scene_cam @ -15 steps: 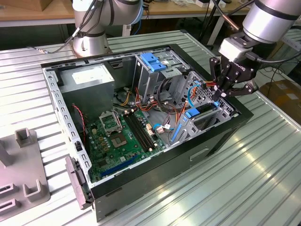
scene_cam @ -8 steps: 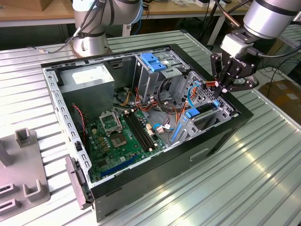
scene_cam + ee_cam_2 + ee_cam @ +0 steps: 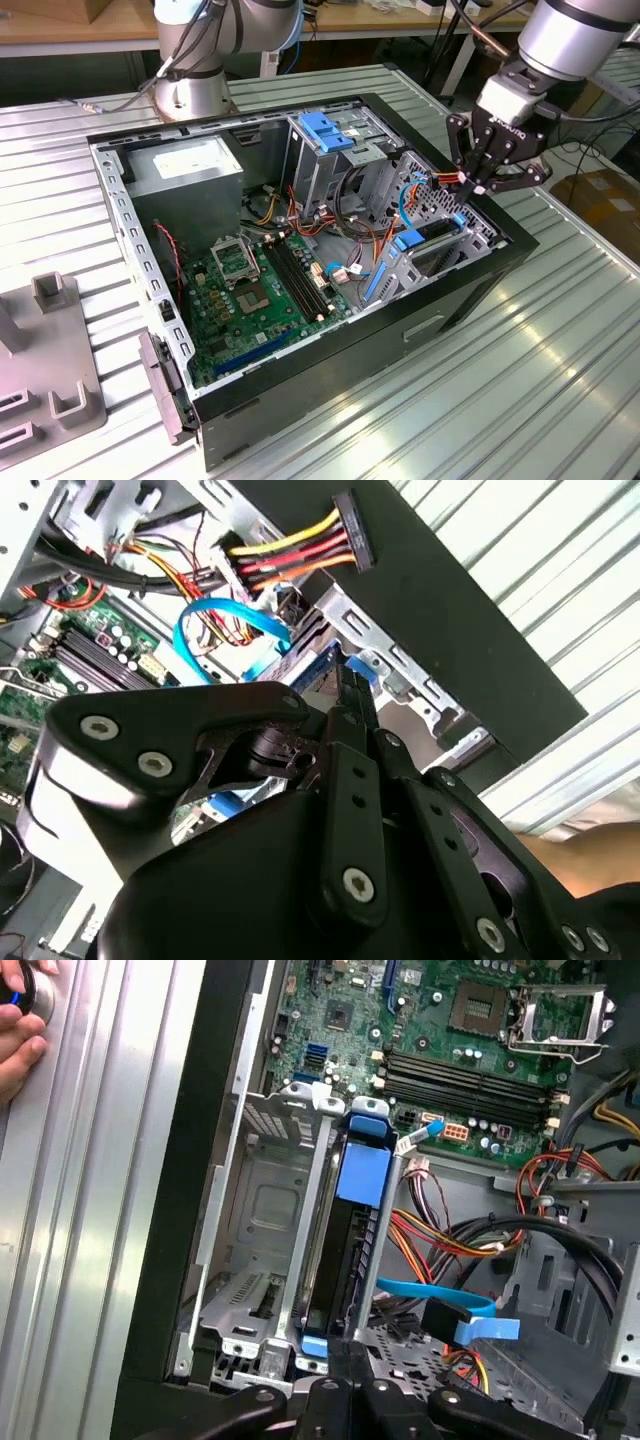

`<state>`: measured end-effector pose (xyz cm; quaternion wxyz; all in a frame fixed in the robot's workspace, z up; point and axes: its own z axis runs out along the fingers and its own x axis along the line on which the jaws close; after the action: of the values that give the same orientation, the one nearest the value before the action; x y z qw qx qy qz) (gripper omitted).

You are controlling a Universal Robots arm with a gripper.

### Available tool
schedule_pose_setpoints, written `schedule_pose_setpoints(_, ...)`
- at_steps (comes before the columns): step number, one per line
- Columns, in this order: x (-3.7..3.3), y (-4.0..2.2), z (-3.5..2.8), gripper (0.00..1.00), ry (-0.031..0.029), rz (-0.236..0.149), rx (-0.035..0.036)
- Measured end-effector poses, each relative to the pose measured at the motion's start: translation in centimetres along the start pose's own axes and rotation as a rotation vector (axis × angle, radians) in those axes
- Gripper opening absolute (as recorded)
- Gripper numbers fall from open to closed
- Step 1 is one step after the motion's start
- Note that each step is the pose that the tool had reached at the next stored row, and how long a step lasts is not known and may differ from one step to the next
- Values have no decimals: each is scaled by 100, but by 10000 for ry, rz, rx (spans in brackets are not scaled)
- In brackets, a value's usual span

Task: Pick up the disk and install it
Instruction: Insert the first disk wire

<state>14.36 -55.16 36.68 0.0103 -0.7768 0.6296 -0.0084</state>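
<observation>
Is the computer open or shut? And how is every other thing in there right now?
Computer case: open, side panel off, lying on its side.
Disk: standing on edge in the drive bay.
Gripper: down at the drive bay, by the disk.
Power plug: unplugged, hanging loose.
RAM slots: empty.

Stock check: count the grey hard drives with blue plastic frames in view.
1. The dark grey hard drive in its bright blue plastic frame stands on edge in the metal drive bay, just below the gripper. Others could be hidden in the tall metal cage.
</observation>
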Motion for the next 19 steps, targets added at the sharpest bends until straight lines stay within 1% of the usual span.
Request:
schedule_pose_setpoints(2, -42, -23, -14, 10, 24, 0, -5)
schedule_pose_setpoints(4, -84, -42, -27, 10, 71, -1, -15)
schedule_pose_setpoints(7, -129, -62, -34, 10, 115, -2, -24)
schedule_pose_setpoints(19, -133, -67, -35, 10, 116, -4, -24)
